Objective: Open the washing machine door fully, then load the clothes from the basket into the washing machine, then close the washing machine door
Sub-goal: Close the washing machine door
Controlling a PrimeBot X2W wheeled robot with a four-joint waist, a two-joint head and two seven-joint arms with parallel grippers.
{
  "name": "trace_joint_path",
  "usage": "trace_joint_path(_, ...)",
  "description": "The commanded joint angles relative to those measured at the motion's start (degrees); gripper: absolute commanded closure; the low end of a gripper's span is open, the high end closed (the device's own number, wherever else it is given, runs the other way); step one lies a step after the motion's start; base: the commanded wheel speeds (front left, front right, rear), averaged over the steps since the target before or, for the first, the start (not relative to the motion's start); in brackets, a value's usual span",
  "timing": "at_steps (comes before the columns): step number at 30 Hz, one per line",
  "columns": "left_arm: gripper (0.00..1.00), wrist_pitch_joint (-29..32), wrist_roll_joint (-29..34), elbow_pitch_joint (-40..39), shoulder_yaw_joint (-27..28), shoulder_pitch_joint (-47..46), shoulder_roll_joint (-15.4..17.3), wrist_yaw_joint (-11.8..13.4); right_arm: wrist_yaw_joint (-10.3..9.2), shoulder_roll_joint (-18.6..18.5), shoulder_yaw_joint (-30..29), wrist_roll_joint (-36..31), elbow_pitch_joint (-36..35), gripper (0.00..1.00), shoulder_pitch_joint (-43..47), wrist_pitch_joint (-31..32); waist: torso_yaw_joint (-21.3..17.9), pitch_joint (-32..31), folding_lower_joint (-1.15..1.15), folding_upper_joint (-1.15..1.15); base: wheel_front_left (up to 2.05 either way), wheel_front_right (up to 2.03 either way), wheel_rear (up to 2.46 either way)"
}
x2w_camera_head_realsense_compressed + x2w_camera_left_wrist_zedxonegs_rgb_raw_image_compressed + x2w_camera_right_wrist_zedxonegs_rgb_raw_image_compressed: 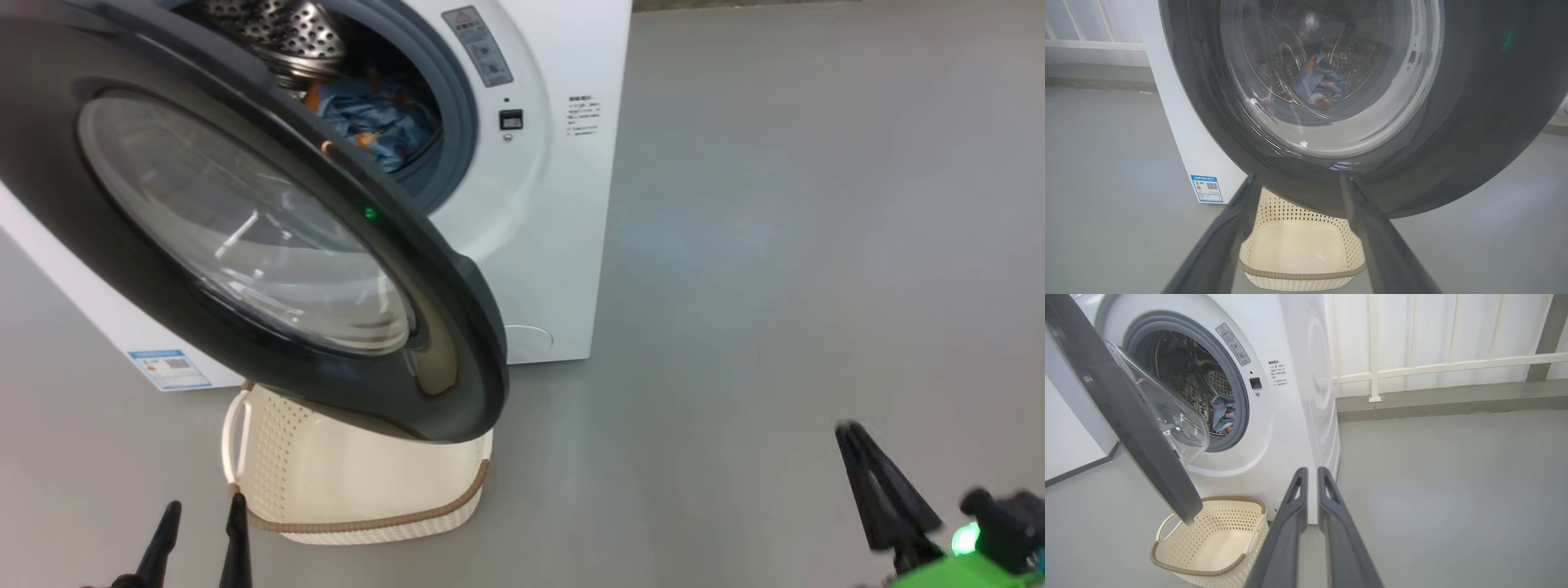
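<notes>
I see my left gripper, fingers spread, just beside the basket; beyond it the washing machine door stands open, the clothes farther ahead inside the washing machine.

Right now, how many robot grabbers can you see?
2. The left gripper is at the lower left near the basket; the right gripper is at the lower right over the floor.
</notes>
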Motion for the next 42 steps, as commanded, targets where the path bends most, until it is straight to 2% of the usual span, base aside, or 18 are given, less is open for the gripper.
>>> trace_joint_path(1,0.0,-0.4,-0.9,-1.4,1.9,-1.0,0.3,-0.1,0.09,-0.3,1.7,0.5,-1.2,1.0,-4.1,-0.3,0.8,-0.4,0.0,0.0,0.0,0.0,0.0)
trace_joint_path(7,0.0,-0.4,-1.5,-2.1,1.0,-1.2,0.3,-0.1,0.09,1.7,5.7,0.9,-2.6,1.0,-12.6,-0.3,3.2,-1.3,0.0,0.0,0.0,0.0,0.0)
trace_joint_path(12,0.0,-0.4,-1.1,-2.8,0.3,-1.0,0.3,-0.1,0.09,2.9,6.7,1.3,-6.5,1.0,-18.3,-0.3,5.1,-1.6,0.0,0.0,0.0,0.0,0.0)
trace_joint_path(15,0.0,-0.4,-0.8,-3.2,-0.4,-0.6,0.3,-0.1,0.09,3.6,9.1,1.8,-11.2,1.0,-22.7,-0.3,6.9,-1.9,0.0,0.0,0.0,0.0,0.0)
trace_joint_path(19,0.0,-0.4,-0.9,-3.2,-1.4,-0.3,0.3,-0.1,0.09,4.1,12.1,2.4,-14.2,1.0,-24.4,-0.3,8.4,-2.1,0.0,0.0,0.0,0.0,0.0)
trace_joint_path(24,0.0,-0.4,-1.0,-3.1,-2.7,-0.3,0.3,-0.1,0.09,4.7,19.4,3.2,-16.1,1.0,-24.5,-0.3,10.7,-1.9,0.0,0.0,0.0,0.0,0.0)
trace_joint_path(29,0.0,-0.4,-1.3,-3.1,-3.6,-0.4,0.3,-0.1,0.09,4.5,27.1,4.2,-12.2,1.0,-22.7,-0.3,12.4,-1.3,0.0,0.0,0.0,0.0,0.0)
trace_joint_path(34,0.0,-0.4,-2.0,-3.1,-4.5,-0.9,0.3,0.1,0.09,3.5,32.5,5.2,-6.9,1.0,-21.6,-0.3,14.1,0.0,0.0,0.0,0.0,0.0,0.0)
trace_joint_path(42,0.0,-0.4,-3.3,-3.3,-6.5,-2.4,0.3,0.9,0.09,1.3,34.3,6.0,0.7,1.0,-22.8,-0.3,15.8,3.3,0.0,0.0,0.0,0.0,0.0)
